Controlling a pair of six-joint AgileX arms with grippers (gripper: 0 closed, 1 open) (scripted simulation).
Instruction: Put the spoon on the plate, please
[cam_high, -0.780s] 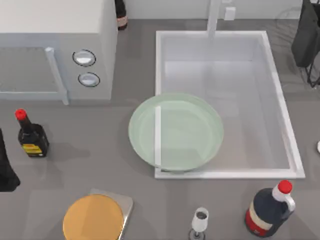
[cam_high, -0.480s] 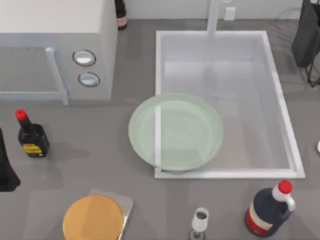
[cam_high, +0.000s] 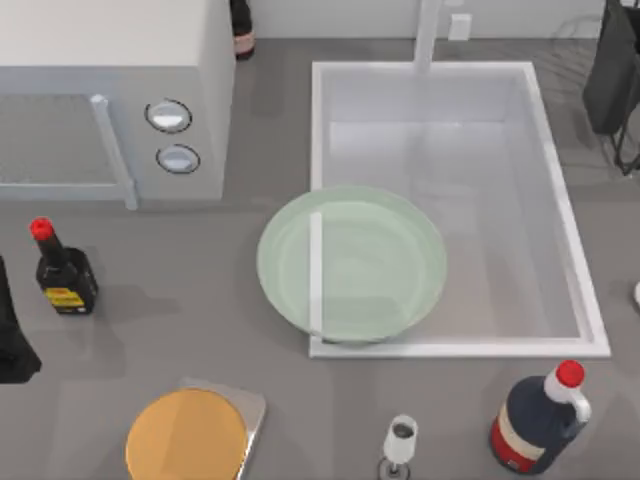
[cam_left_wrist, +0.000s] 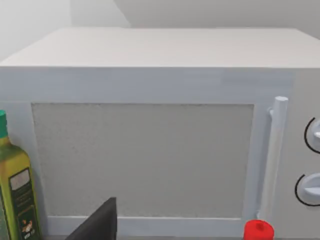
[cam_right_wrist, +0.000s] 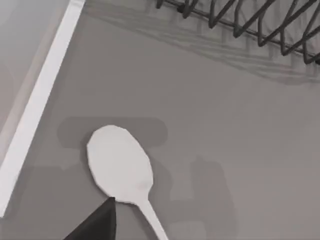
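The white spoon (cam_right_wrist: 120, 165) lies flat on the grey counter to the right of the sink, its oval bowl in the right wrist view and its handle running out of the picture. A sliver of the spoon (cam_high: 637, 293) shows at the top view's right edge. A dark part of my right gripper (cam_right_wrist: 97, 226) hangs just beside the spoon's bowl, apart from it. The pale green plate (cam_high: 350, 265) rests across the sink's left rim. My left arm (cam_high: 10, 345) is parked at the far left, and my left gripper (cam_left_wrist: 97, 226) faces the microwave.
The white sink (cam_high: 560, 210) lies between plate and spoon. A wire dish rack (cam_right_wrist: 250, 20) stands beyond the spoon. The microwave (cam_high: 110, 90) is at the back left, with a soy bottle (cam_high: 65, 275), an orange disc on a board (cam_high: 188, 435), a glass (cam_high: 400, 445) and a dark bottle (cam_high: 538, 420) near the front.
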